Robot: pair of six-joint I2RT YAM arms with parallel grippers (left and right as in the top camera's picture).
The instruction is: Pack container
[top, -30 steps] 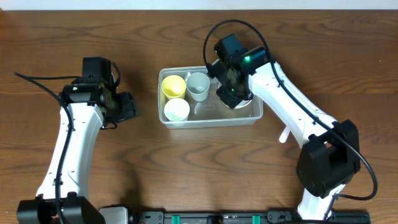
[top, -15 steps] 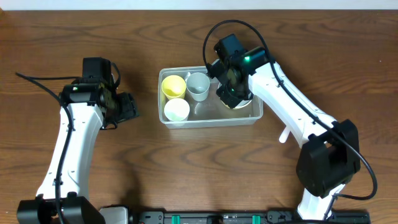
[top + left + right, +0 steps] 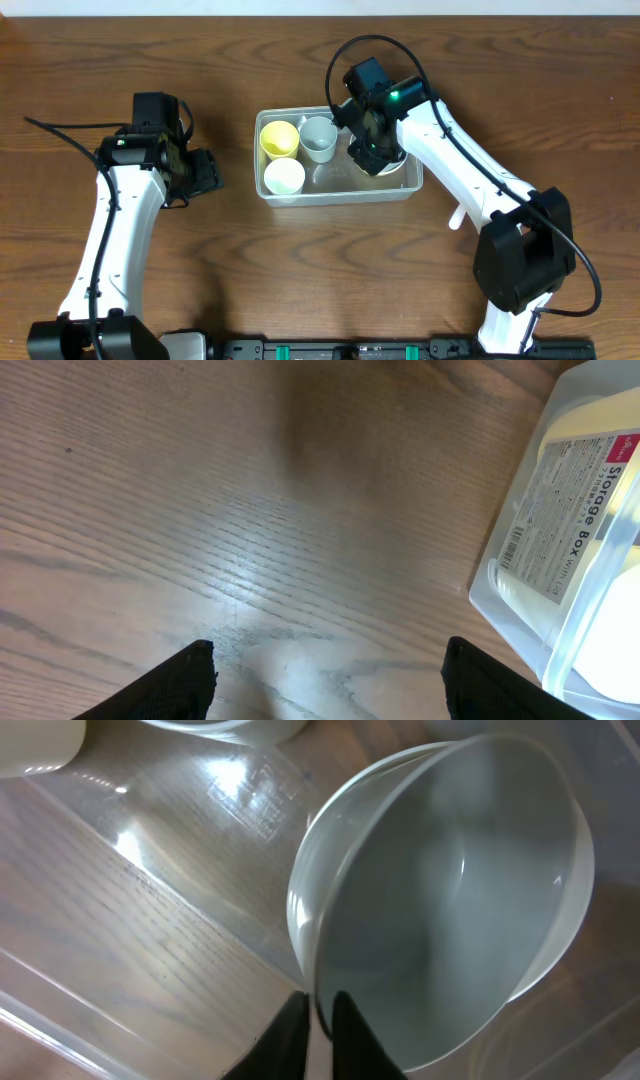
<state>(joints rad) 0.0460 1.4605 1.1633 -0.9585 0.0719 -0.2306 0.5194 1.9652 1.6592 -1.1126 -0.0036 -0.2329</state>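
The clear container [image 3: 340, 190] sits mid-table, holding a yellow cup [image 3: 279, 138], a white cup [image 3: 284, 177] and a grey-blue cup [image 3: 318, 137]. My right gripper [image 3: 372, 152] is inside its right end, shut on the rim of a grey-blue bowl [image 3: 450, 890] held tilted over the tub floor; its fingers [image 3: 318, 1028] pinch the rim. My left gripper [image 3: 205, 172] is open and empty over bare wood, left of the container; the tub's labelled wall [image 3: 570, 540] shows at the right of the left wrist view.
A small white object [image 3: 456, 216] lies on the table to the right of the container, beside my right arm. Bare wood lies under my left gripper [image 3: 325, 685].
My right gripper with the bowl has shifted very slightly inside the container. The left arm has not moved.
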